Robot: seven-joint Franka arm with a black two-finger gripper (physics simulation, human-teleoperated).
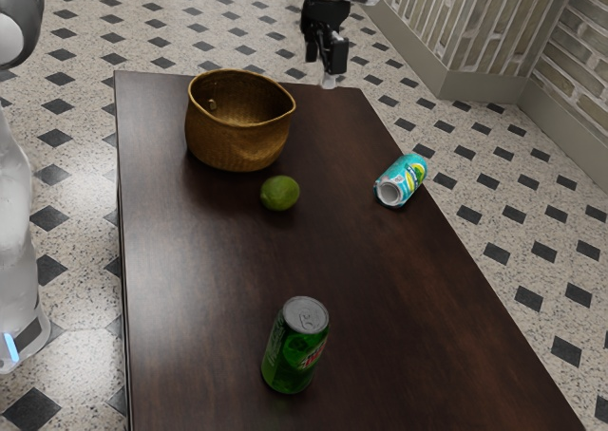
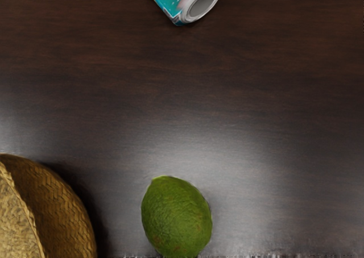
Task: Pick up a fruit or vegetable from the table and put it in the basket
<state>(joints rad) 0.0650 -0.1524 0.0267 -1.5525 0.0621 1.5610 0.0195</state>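
See the gripper at the exterior view's top, can't tell whether spread or pressed together; and spot the lime near mid-frame, on the table, outside the basket

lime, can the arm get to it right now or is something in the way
Probably yes: the lime lies uncovered on the table, and the raised claw looks free to come down from above. Only the basket stands close, on one side.
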